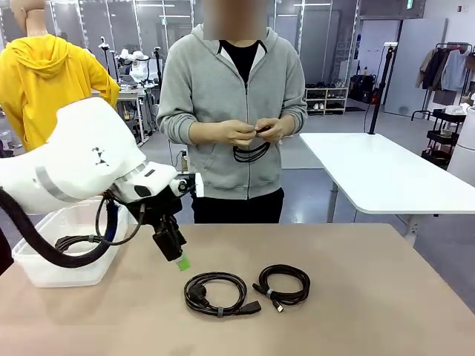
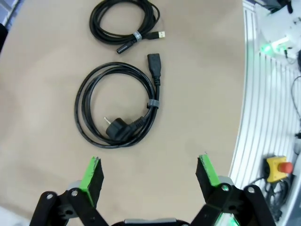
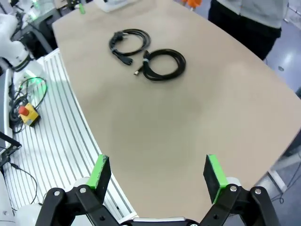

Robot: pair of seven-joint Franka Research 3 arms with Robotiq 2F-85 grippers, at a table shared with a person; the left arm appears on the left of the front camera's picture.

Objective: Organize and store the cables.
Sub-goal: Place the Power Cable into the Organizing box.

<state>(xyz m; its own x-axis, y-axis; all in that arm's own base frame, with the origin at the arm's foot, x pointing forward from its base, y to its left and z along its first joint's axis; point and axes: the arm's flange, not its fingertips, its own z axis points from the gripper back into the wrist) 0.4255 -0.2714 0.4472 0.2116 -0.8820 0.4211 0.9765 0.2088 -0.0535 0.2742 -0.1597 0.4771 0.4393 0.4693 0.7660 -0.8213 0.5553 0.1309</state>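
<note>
Low in the left wrist view the left gripper point(image 2: 148, 162) stands released, green pads spread wide with nothing between them, just short of the nearest cable on the tan table point(image 2: 37, 141). This coiled power cord point(image 2: 151, 104) lies flat mid-frame, bound by one grey tie, its angled plug inside the ring and its socket end poking out above. It looks light and limp: lifted by a single strand it would likely sag and trail its ends, so the better hold is across the bundled turns at the tie, pads straddling them down at the tabletop. In the front view the left arm enters from the left, wrist bent, fingers slanting down and right, well above the table, short of that cord point(image 1: 197, 294). At the bottom of the right wrist view the right gripper point(image 3: 157, 160) is likewise spread and empty, high over the table's edge, both coils well apart in the upper left. Beyond the power cord lies a smaller coiled USB cable point(image 2: 136, 36), apart from it. At the front view's left edge a clear plastic bin point(image 1: 44, 276) seems to hold another black coil. Farthest, the person's hands point(image 1: 241, 133) work a third cable point(image 1: 251, 154) at waist height
</note>
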